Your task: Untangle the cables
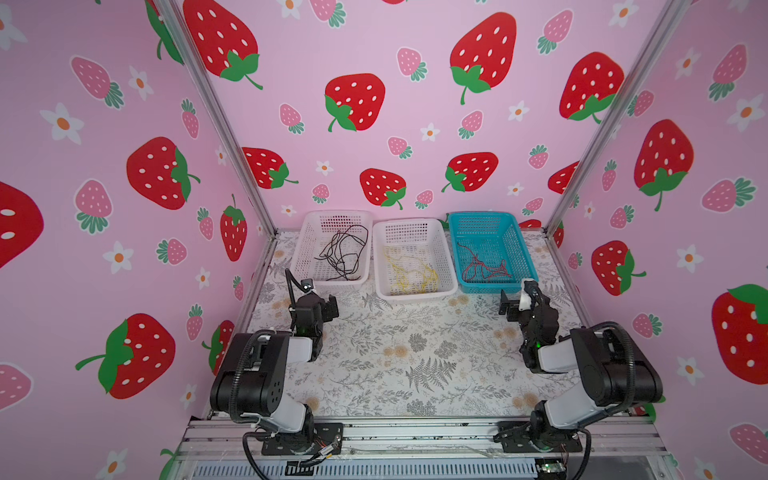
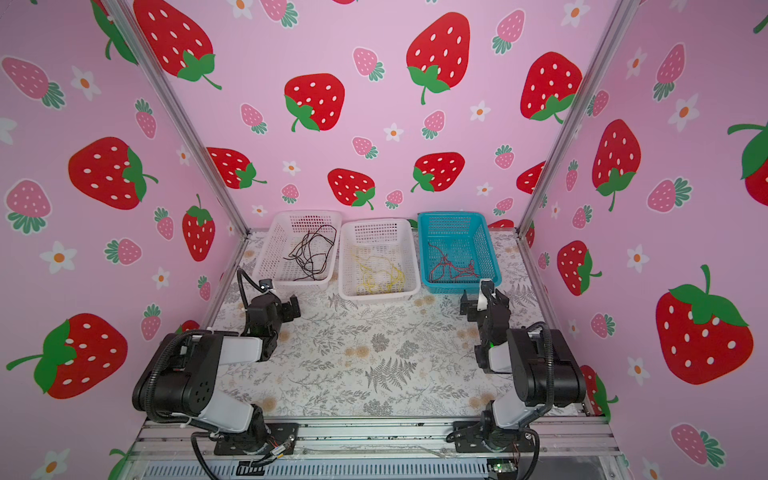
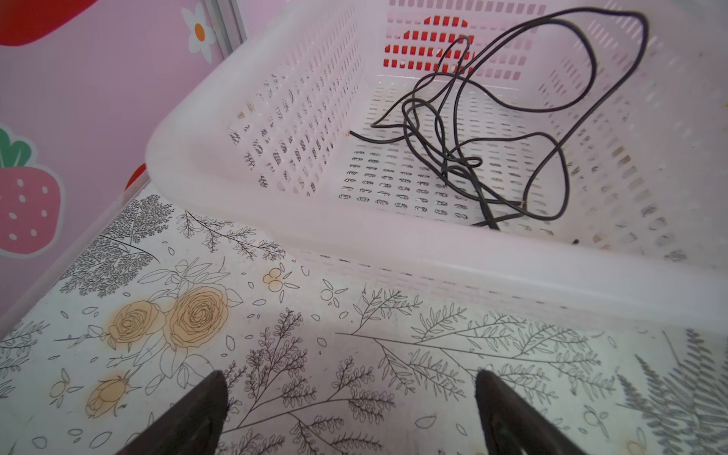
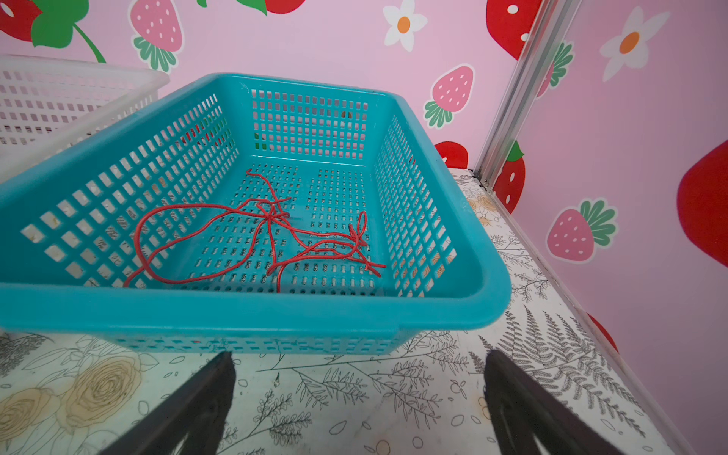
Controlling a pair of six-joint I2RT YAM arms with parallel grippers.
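Three bundles of cables lie in baskets at the back. The black cables point(image 1: 345, 253) point(image 3: 453, 157) loop loosely in the left white basket point(image 1: 328, 286) point(image 3: 394, 240). In the middle white basket point(image 1: 415, 296) sit the yellow cables point(image 1: 411, 274). The red cables point(image 1: 484, 266) point(image 4: 272, 220) lie knotted in the blue basket point(image 1: 490, 287) point(image 4: 236, 311). My left gripper point(image 1: 326, 309) point(image 3: 350, 378) hovers open over the table just before the left basket. Just before the blue basket my right gripper point(image 1: 513, 307) point(image 4: 359, 356) is also open. Neither holds anything.
The floral table cover point(image 1: 415, 357) stretches between the two arms. Pink strawberry walls and metal corner posts point(image 1: 582, 174) close in the sides and back. A metal rail point(image 1: 415, 436) carrying both arm bases runs along the front edge.
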